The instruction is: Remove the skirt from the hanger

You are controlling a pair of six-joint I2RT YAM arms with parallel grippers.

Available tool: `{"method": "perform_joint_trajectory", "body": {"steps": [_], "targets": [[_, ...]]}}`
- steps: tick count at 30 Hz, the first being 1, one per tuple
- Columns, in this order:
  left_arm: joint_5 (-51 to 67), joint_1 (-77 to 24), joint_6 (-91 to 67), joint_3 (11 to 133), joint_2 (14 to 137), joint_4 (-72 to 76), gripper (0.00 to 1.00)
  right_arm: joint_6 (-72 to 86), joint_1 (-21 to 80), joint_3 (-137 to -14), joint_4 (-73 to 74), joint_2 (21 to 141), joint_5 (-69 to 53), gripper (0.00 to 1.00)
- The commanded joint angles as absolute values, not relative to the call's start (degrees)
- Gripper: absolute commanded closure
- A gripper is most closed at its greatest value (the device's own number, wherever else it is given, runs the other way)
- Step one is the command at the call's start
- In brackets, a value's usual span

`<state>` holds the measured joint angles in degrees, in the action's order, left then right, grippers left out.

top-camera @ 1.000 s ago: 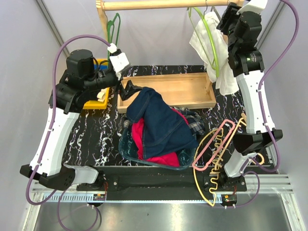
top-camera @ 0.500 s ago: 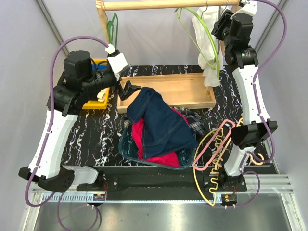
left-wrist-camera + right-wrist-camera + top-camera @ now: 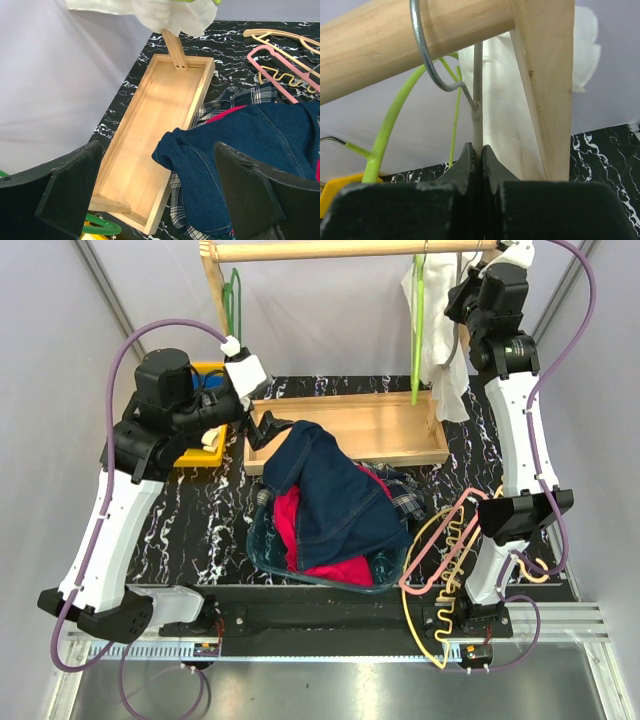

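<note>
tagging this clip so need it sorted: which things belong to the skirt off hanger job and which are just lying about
Job: white cloth; grey hanger it hangs on, its neck pinched by the right fingers.
Lying about: red T-shirt; plaid shirt; basket; wooden tray; green hanger; denim garment, heaped on the basket; pink hanger.

right arm: I've lowered it a little | right gripper: jaws were apart — now I've pinched them on the metal neck of the grey hanger | white cloth: swung in, hanging straighter
</note>
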<state>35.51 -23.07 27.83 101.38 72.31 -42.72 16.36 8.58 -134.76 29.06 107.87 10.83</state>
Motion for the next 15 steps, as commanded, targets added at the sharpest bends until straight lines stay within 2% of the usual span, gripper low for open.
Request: {"method": "perform_joint_trajectory", "body": {"steps": [1,12,15], "targets": [[35.33,-22.85,28.39,100.81,70.84,-38.67,0.01,13.02,8.44,-138.94,27.95,105.91,7.93,1.0],[37.18,-22.85,26.02,100.81,72.42,-37.09,0.01,4.84,9.32,-145.1,20.22,104.07,2.65,1.0],[37.62,-22.85,25.84,100.99,72.68,-36.83,0.01,5.09,9.4,-142.23,21.09,100.91,2.37,1.0]]}}
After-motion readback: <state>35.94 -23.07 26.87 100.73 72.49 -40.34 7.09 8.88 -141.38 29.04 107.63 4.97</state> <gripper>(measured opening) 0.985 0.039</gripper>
